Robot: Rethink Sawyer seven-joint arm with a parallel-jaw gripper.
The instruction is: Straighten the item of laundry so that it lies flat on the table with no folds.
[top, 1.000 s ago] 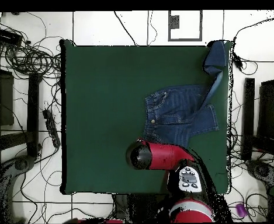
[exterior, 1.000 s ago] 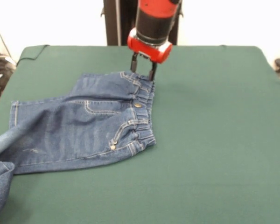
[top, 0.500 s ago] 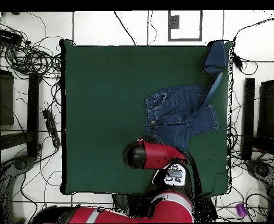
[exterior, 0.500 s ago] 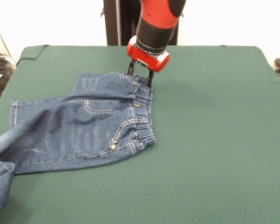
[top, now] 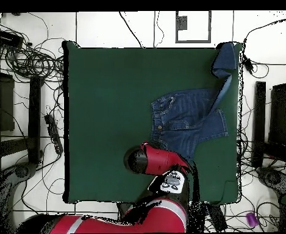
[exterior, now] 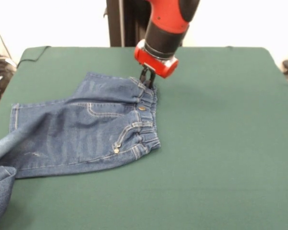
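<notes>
The blue denim jeans (exterior: 86,129) lie on the dark green table (exterior: 221,120), waistband to the right and legs to the left. One leg is folded and hangs over the table's near left edge (exterior: 0,187). My gripper (exterior: 147,79) stands at the far corner of the waistband, with its fingers closed together on the denim there. In the overhead view the jeans (top: 185,119) lie at the right of the table (top: 108,109), with one leg running up to the corner (top: 226,61). The red arm (top: 160,161) hides the gripper there.
The black pedestal (exterior: 120,21) stands behind the table's far edge. The table cloth is turned up at one corner (exterior: 33,50). Cables (top: 29,58) and dark equipment (top: 2,103) lie on the floor around the table.
The fingers, open over the waistband's far corner a second ago, have come down and closed on it. The arm has swung and tilted slightly. The jeans have hardly shifted.
</notes>
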